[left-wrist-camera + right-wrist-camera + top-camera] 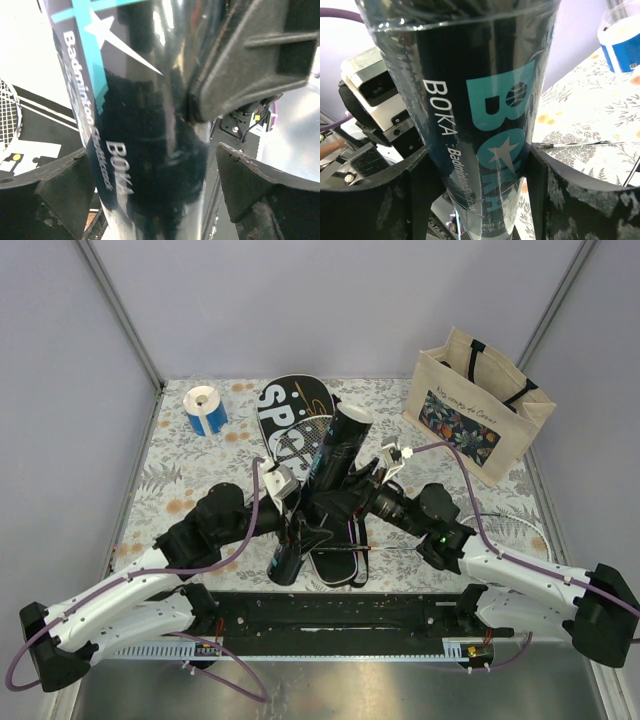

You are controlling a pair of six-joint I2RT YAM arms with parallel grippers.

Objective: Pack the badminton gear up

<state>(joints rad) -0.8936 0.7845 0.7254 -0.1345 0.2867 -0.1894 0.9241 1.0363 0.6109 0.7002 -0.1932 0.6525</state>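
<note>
Grips the black BOKA shuttlecock tube in the right pincer, both pads pressed flat on its sides. Straddles the same tube lower down with the left pincer: 1 pad touching, the other just beside it, so not clamped. Takes the tube's long axis crosswise through both gaps, tilted, top end above and beyond the right pincer, bottom end just under the left pincer. Has the black SPORT racket case directly below the 2 pincers, flat on the surface, stretching beyond them. Probably calls for lowering the tube lengthwise toward the case, steered by the right pincer as the surer hold.
</note>
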